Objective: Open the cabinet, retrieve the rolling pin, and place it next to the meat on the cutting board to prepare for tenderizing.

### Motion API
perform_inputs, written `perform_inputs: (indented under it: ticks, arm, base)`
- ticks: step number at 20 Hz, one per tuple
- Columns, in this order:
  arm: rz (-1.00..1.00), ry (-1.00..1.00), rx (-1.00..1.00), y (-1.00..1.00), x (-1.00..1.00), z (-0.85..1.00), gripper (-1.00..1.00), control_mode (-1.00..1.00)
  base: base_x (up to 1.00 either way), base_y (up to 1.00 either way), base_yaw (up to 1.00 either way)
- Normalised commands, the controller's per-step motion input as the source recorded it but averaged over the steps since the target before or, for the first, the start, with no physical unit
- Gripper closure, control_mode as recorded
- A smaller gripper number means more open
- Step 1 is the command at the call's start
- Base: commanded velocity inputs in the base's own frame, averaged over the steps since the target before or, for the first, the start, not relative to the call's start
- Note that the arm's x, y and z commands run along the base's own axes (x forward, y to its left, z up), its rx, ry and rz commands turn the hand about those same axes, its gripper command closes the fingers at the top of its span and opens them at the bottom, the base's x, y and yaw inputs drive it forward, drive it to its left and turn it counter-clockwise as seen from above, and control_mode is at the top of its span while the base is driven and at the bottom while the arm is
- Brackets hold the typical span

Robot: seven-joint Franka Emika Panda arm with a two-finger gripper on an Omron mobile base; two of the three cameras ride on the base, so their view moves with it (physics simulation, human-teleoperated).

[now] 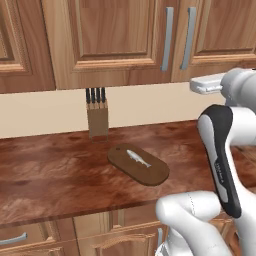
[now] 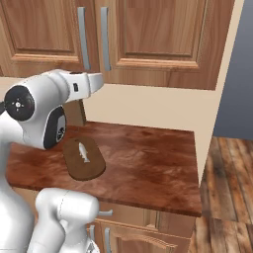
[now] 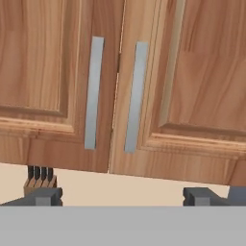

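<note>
Here the gripper (image 3: 122, 196) hangs spread wide before the closed cabinet (image 3: 120, 96); the meat (image 1: 138, 158) lies on the cutting board (image 1: 150, 172) mid-table (image 1: 50, 175).

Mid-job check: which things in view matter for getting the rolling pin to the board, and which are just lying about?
Job:
- cabinet, doors shut
- cutting board
- meat on the board
- pincer, open, facing the handles

Lying about:
- knife block by the wall
- drawers under the counter
</note>
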Motion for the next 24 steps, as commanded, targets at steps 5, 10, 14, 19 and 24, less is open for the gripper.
perform_inputs:
  ticks: [5,10,14,19,24]
  arm:
    - [-0.05,-0.01,0.0,-0.17,0.32,0.19,-1.0,-1.0]
    - [-0.01,0.0,0.01,-0.25,0.61,0.13,-1.0,-1.0]
    - [0.0,0.04,0.04,-0.1,0.74,0.03,-1.0,-1.0]
    - [0.0,0.02,0.01,0.05,0.77,0.0,-1.0,-1.0]
    - [0.0,0.01,0.0,0.1,0.66,0.0,-1.0,-1.0]
  base:
    - [0.0,0.0,0.0]
    - [0.0,0.0,0.0]
    - [0.0,0.0,0.0]
    - [0.0,0.0,0.0]
    - [0.0,0.0,0.0]
